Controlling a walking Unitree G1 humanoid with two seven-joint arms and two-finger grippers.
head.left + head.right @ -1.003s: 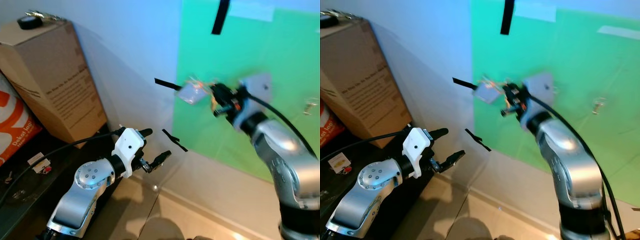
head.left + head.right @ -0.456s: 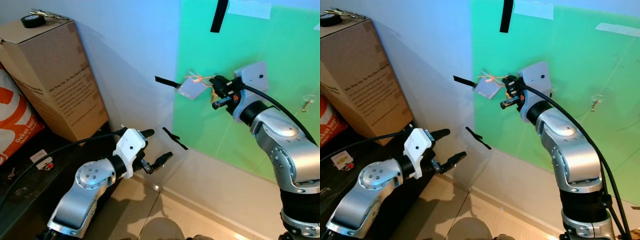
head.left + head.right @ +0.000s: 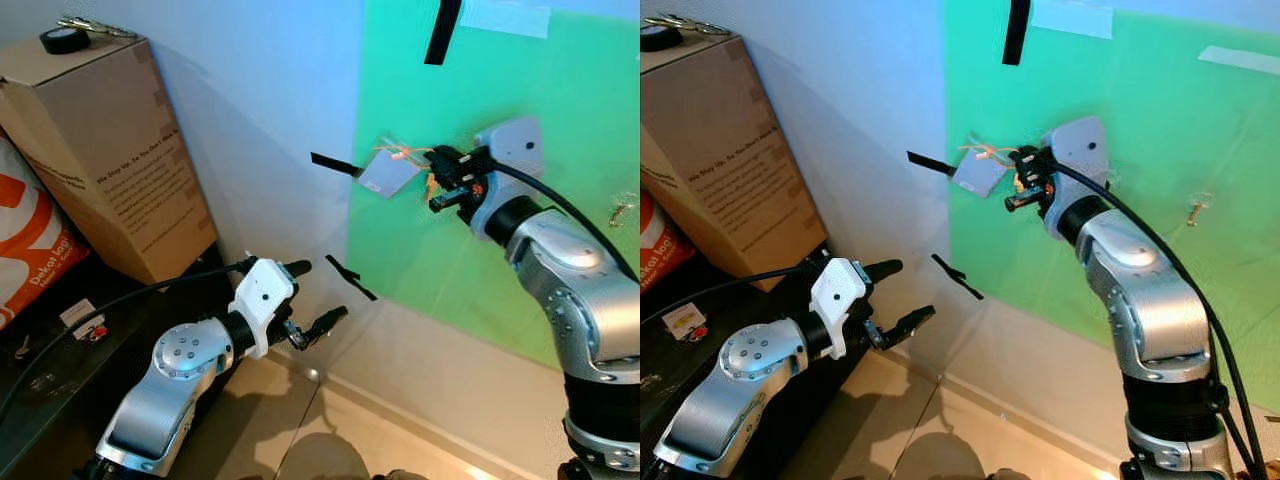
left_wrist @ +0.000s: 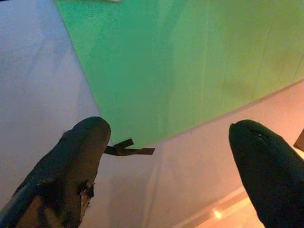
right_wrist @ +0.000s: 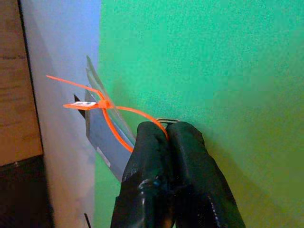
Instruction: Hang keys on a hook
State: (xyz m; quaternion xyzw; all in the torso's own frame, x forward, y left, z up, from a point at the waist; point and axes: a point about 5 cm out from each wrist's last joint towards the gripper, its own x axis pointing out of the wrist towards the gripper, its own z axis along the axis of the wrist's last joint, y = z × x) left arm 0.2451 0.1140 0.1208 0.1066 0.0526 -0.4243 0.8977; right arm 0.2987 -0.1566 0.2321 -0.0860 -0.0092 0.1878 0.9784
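Note:
My right gripper (image 3: 443, 176) is raised against the green sheet (image 3: 560, 110) on the wall, shut on a key ring (image 5: 166, 121). A grey tag (image 3: 385, 172) and an orange zip tie (image 5: 102, 107) hang from the ring beside the sheet's left edge. A small metal hook (image 3: 620, 210) is fixed to the green sheet well to the right of that gripper. My left gripper (image 3: 318, 290) is held low near the wall, open with nothing between its fingers (image 4: 80, 156).
A tall cardboard box (image 3: 100, 150) stands at the left with a black tape roll (image 3: 62, 40) on top. An orange bag (image 3: 25, 250) leans beside it on a dark surface. Black tape strips (image 3: 348, 277) stick to the wall. Tiled floor lies below.
The right gripper with the keys has steadied and shifted slightly right along the green sheet. The left gripper has barely moved.

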